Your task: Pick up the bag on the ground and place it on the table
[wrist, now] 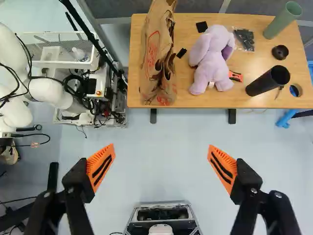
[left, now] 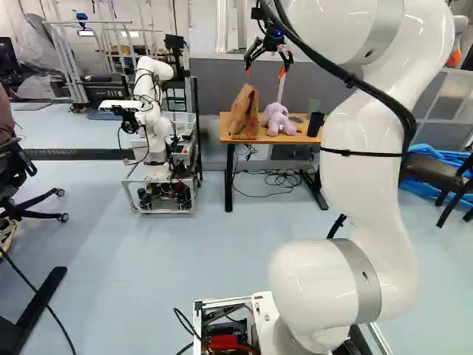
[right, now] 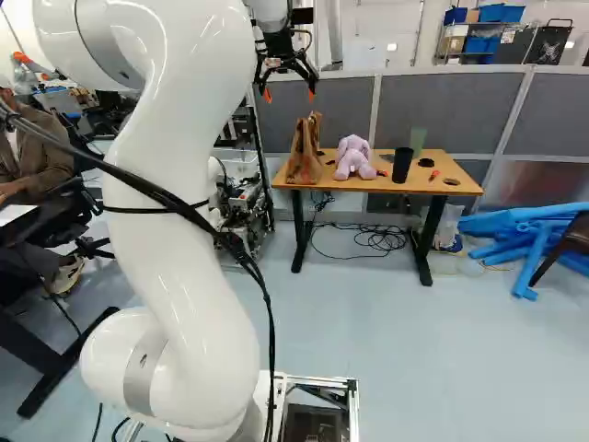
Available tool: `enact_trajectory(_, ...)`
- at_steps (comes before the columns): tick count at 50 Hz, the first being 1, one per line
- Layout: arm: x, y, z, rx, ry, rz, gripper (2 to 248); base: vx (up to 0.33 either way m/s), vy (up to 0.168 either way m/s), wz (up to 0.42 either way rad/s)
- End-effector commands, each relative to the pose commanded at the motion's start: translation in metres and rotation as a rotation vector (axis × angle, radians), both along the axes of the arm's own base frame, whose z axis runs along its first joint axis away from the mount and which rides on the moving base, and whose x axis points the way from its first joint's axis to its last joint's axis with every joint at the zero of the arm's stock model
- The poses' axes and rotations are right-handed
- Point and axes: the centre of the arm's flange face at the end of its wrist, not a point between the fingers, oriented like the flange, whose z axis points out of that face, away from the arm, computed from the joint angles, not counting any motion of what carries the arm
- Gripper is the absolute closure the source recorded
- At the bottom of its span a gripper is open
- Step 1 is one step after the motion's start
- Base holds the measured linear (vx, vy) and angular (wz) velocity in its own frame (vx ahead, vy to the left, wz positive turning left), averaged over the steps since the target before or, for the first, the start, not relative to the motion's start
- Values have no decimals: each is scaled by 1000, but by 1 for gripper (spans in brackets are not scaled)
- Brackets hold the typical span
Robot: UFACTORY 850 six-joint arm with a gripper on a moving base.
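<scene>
Brown paper bag (right: pixel 304 152) stood upright on the wooden table (right: pixel 428 184) near its left end in both base views, purple plush toy (right: pixel 353 157) sat nearer the table's middle, black gripper (left: pixel 264 70) hung higher than the table on its near side, orange-padded fingers (wrist: pixel 100 167) spread wide

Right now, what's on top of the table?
Brown paper bag, lilac plush toy, black cup, green cup, clear packet of dark parts, small orange-and-black item, small black pieces. Hidden: bag's contents, tabletop beneath it.
</scene>
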Motion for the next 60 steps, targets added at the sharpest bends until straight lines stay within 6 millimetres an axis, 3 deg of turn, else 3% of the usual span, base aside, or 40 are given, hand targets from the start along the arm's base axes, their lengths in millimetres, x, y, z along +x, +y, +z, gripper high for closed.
enact_trajectory(31, -2, 2, -17, -3, -32, 2, 3, 0, 0, 0)
enact_trajectory(60, -11, 7, -54, -10, -98, 6, 3, 0, 0, 0)
